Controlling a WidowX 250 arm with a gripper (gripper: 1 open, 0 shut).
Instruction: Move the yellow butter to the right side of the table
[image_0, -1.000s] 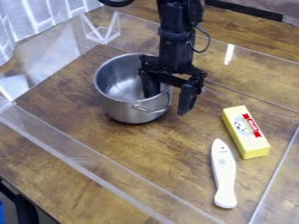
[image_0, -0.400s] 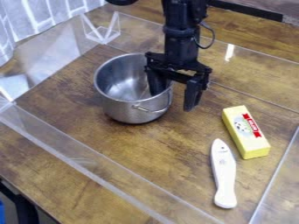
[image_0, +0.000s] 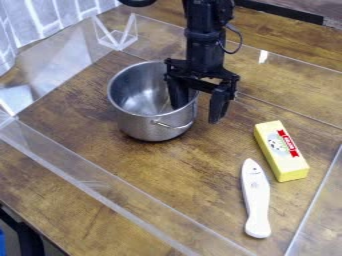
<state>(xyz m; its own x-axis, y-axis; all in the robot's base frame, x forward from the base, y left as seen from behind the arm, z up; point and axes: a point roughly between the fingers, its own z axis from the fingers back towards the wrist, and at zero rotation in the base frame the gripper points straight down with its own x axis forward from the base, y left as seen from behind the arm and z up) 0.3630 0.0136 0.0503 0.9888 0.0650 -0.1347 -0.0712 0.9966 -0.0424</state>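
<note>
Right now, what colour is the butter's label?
Red and white, on the yellow butter, seen in the camera view.

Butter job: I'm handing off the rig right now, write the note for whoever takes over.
Gripper: jaws open, pointing down, holding nothing, low beside the pot.
Butter: lies flat on the table, on the right part in the camera view, right of the gripper and apart from it. Spatula lies just in front of it.
Done: nothing gripped yet.
Left: bring the jaws over the butter, close on it, set it at the right side.
</note>
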